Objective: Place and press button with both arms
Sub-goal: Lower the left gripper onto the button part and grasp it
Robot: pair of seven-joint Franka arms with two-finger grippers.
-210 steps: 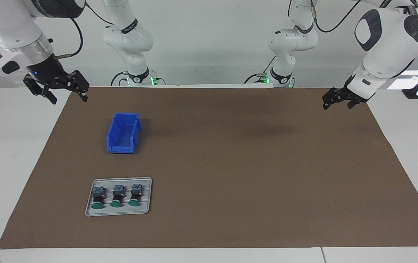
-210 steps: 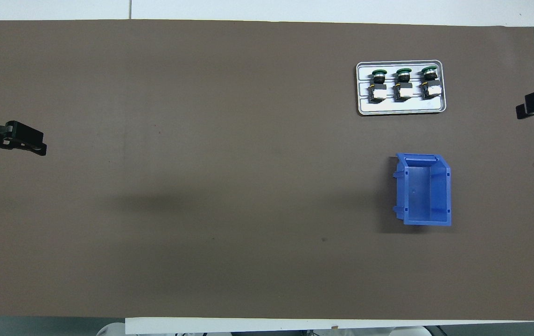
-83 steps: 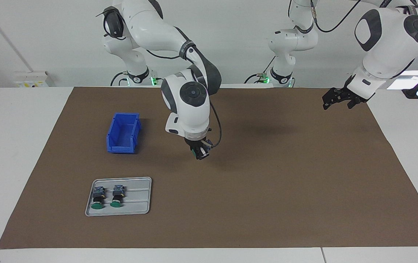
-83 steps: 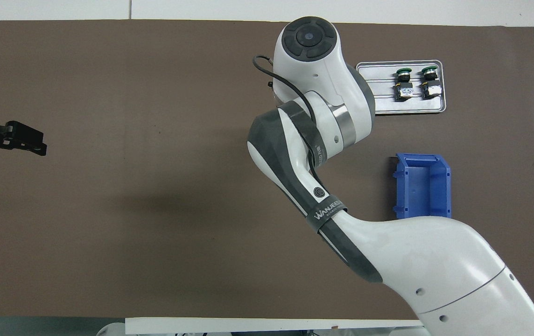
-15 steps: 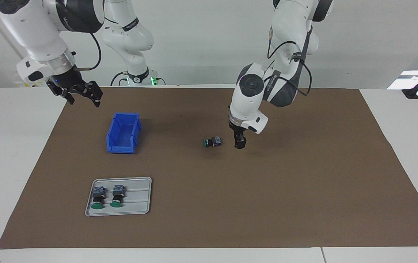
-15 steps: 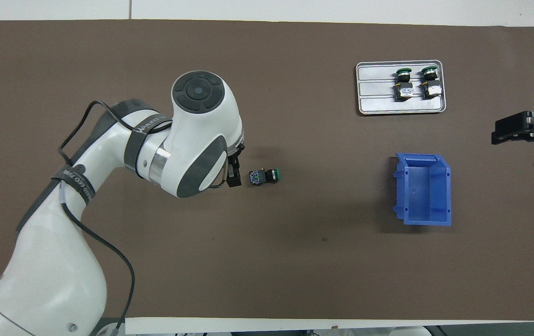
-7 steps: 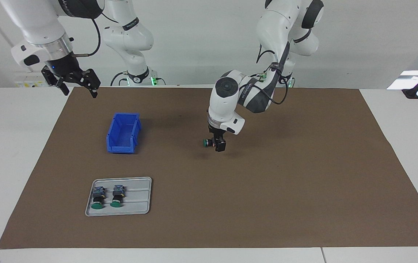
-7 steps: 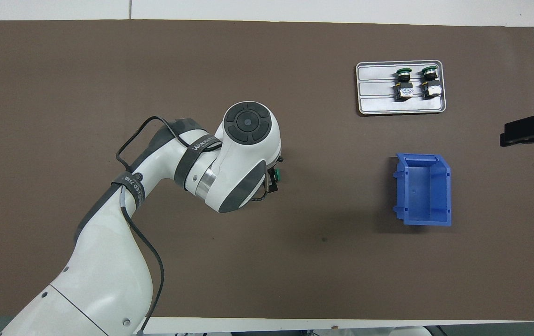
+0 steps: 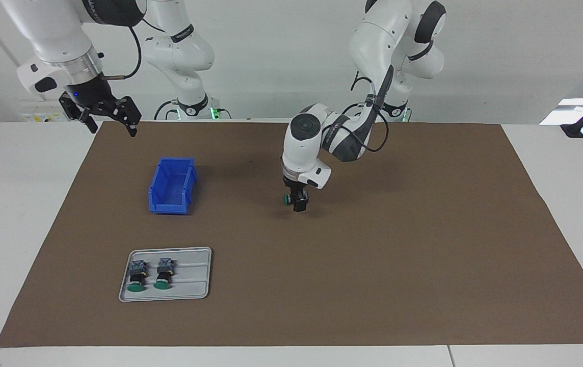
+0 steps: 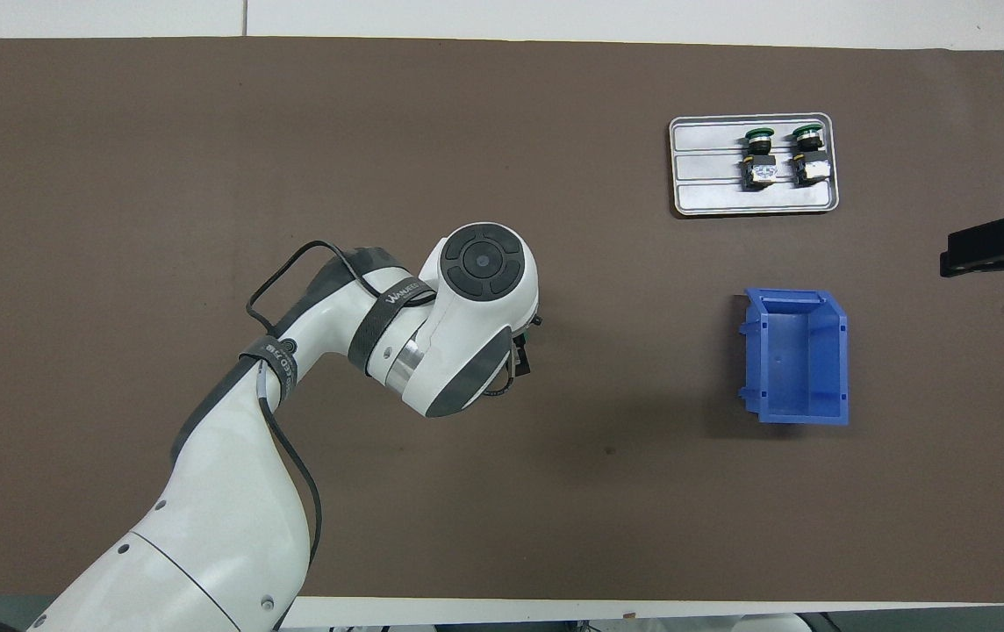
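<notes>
One button (image 9: 287,199) lies on its side on the brown mat at mid-table, green cap toward the right arm's end. My left gripper (image 9: 298,202) is down at this button, open, its black fingers in front of the barrel and block so only the cap shows. In the overhead view the left arm's wrist hides the button, and only the left gripper's tip (image 10: 522,358) shows. My right gripper (image 9: 110,119) hangs open, with nothing in it, over the mat's edge at the right arm's end; the right gripper (image 10: 985,248) also shows in the overhead view.
A grey tray (image 9: 195,286) with two more green-capped buttons (image 9: 149,274) lies far from the robots at the right arm's end; the tray (image 10: 713,198) also shows from above. A blue bin (image 9: 171,184) stands nearer the robots than the tray; from above, the bin (image 10: 796,355) has nothing in it.
My left gripper moved from beside the button, toward the right arm's end, onto it and now covers most of it. The right gripper barely shifted.
</notes>
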